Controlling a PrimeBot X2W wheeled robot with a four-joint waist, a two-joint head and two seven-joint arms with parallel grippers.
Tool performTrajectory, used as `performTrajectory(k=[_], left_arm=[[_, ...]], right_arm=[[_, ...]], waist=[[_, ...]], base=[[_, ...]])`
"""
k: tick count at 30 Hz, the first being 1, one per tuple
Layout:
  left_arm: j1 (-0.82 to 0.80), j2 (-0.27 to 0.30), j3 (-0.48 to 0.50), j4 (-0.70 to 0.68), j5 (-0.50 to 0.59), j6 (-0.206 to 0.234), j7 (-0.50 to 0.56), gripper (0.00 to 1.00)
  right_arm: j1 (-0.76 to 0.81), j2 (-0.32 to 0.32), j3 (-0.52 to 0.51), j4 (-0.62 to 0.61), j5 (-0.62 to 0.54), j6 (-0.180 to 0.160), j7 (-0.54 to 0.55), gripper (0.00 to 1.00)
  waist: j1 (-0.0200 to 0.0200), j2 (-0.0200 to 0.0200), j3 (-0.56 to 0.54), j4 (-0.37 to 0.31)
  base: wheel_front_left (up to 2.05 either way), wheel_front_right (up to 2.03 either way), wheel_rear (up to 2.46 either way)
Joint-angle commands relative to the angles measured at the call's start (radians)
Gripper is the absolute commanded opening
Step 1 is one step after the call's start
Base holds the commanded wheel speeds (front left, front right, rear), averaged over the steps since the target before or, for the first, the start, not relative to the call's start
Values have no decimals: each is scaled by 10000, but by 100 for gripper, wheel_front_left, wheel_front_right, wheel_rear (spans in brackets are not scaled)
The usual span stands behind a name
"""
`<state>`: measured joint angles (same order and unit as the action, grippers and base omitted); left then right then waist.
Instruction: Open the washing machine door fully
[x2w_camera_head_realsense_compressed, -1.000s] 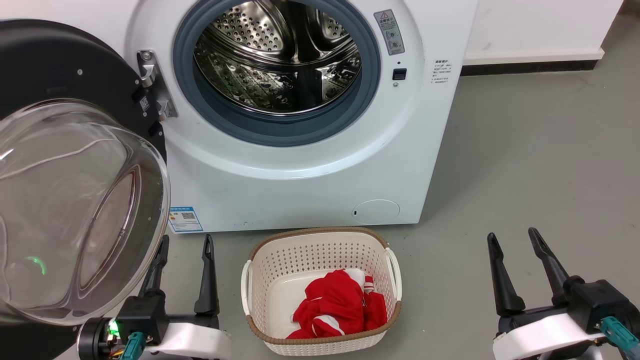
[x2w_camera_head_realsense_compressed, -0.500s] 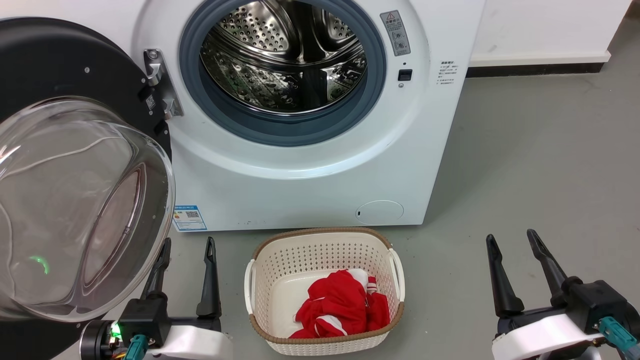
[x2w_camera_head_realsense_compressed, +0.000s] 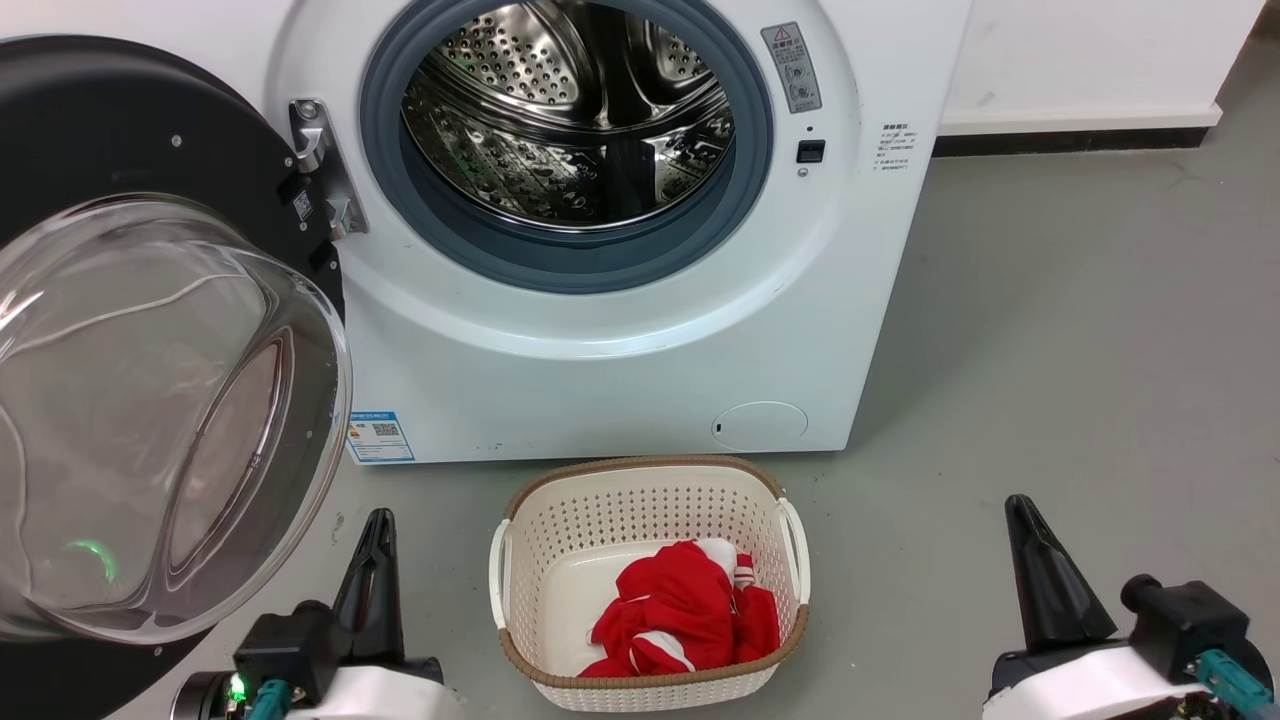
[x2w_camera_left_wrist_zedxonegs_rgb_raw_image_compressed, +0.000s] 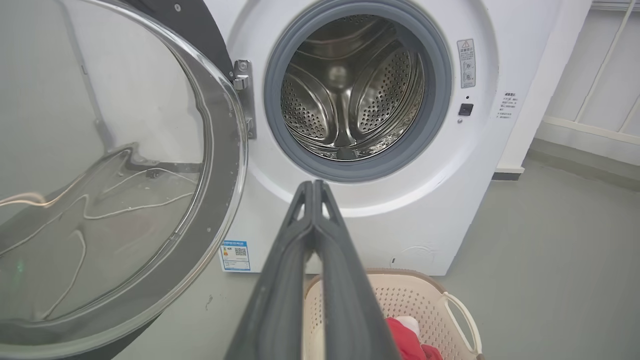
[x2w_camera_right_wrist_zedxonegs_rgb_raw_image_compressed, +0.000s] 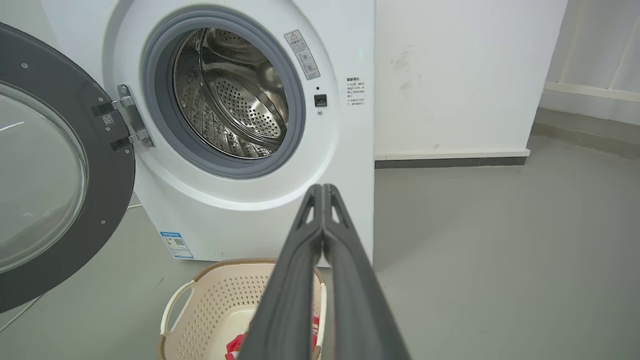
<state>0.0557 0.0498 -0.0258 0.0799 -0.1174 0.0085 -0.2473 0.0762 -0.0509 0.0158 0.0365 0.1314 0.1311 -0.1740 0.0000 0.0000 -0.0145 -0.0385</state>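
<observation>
Washing machine door (x2w_camera_head_realsense_compressed: 160, 370) is swung wide to the left of the washing machine (x2w_camera_head_realsense_compressed: 620, 350) and hangs on its metal hinge (x2w_camera_head_realsense_compressed: 322, 165) at the left edge of the opening. The inner face is turned outward, with the glass bowl bulging toward the head camera. The opening is fully exposed, so the steel drum (x2w_camera_head_realsense_compressed: 570, 110) and the blue-grey gasket (x2w_camera_head_realsense_compressed: 560, 255) are both in plain sight.

Left gripper (x2w_camera_head_realsense_compressed: 378, 520): jaws pressed together, nothing between them. It sits low at the left, near the door's lower rim with a visible gap, not touching. In the left wrist view its fingers point at the machine front below the drum.

Right gripper (x2w_camera_head_realsense_compressed: 1022, 510): jaws pressed together, empty. It sits low at the right over bare floor (x2w_camera_head_realsense_compressed: 1050, 350), well apart from the machine.

A perforated basket (x2w_camera_head_realsense_compressed: 640, 462) stands on the floor just in front of the machine, between the two grippers, with red cloth (x2w_camera_head_realsense_compressed: 680, 620) inside. The blue label sticker (x2w_camera_head_realsense_compressed: 380, 437) is low on the left of the machine front and the round service flap (x2w_camera_head_realsense_compressed: 760, 425) is low on the right.
</observation>
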Motion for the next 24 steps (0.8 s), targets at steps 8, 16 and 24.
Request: performTrajectory(k=[8,16,24], left_arm=[[-366,6,185,53,-1728,-174,396,0],[-512,6,315,216,-3230,-313,752,0],[-650,7,444,375,-4596,-443,1083,0]], right_arm=[[-348,-131,-17,95,1873,-1,245,0],[-550,-210,-41,329,3446,-1,446,0],[-710,-266,-83,523,4860,-1,646,0]], waist=[[0,0,11,25],[0,0,23,49],[0,0,34,74]], base=[[0,0,0],[0,0,0],[0,0,0]])
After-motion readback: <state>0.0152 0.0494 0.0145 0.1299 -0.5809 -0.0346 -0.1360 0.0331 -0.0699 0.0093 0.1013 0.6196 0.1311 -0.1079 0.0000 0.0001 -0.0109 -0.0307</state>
